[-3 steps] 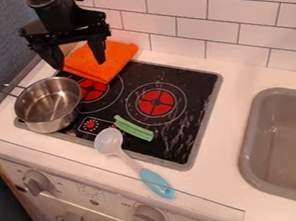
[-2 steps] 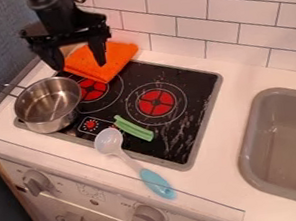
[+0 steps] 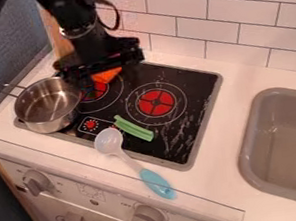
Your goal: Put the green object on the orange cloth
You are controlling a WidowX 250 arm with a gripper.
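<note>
As the gripper (image 3: 100,62) masks most of the orange cloth (image 3: 108,75), upper left, it's swung rightward — how open, can't tell

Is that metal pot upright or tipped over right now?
Upright: the pot sits with its open rim facing up, and its inside shows from above.

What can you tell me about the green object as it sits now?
The green object is long and narrow, light green, with a darker line along its length; it could be plastic. It lies aslant on the black stovetop, between the right burner and the spoon. It appears to touch only the stovetop.
</note>
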